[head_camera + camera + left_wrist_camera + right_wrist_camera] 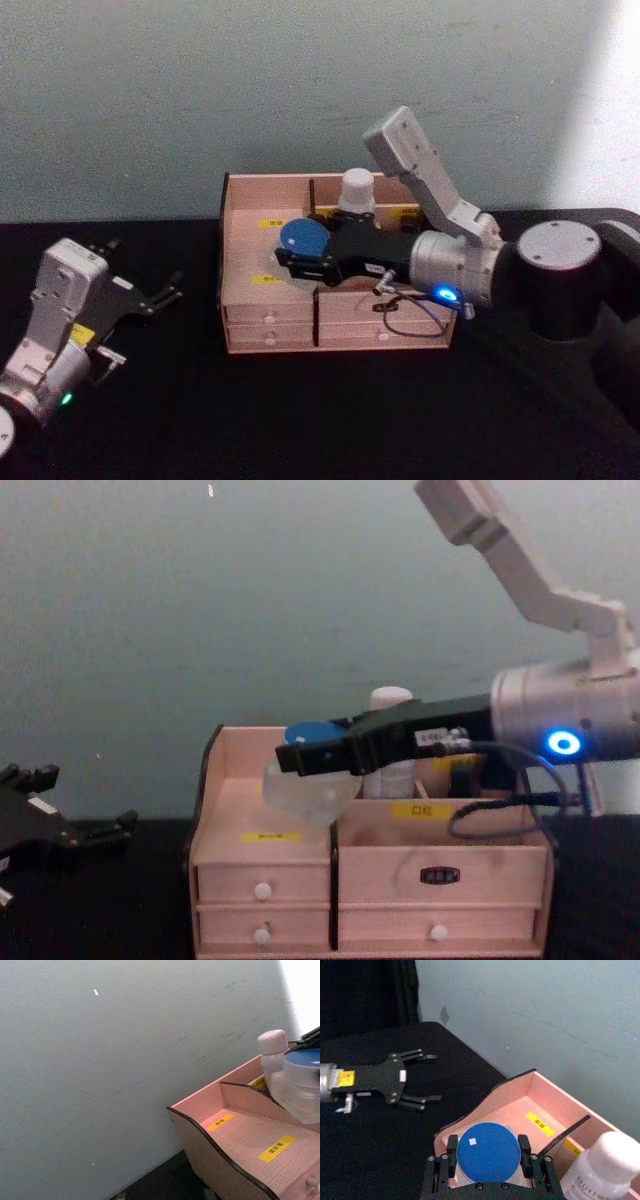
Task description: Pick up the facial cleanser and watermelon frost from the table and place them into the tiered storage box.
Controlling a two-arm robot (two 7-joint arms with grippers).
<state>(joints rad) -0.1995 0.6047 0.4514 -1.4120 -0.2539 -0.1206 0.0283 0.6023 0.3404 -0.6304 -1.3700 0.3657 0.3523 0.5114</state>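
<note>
Right gripper (487,1142) clasps one watermelon frost (308,782) over one tiered storage box (380,865).

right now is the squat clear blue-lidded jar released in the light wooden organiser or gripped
Gripped: the right gripper is shut on the squat clear blue-lidded jar over the light wooden organiser's front-left compartment; base contact cannot tell.

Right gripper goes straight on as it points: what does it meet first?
Probably the left wall of the light wooden tiered storage box; the right gripper, holding the clear blue-lidded jar, points there, though clearance is unclear.
</note>
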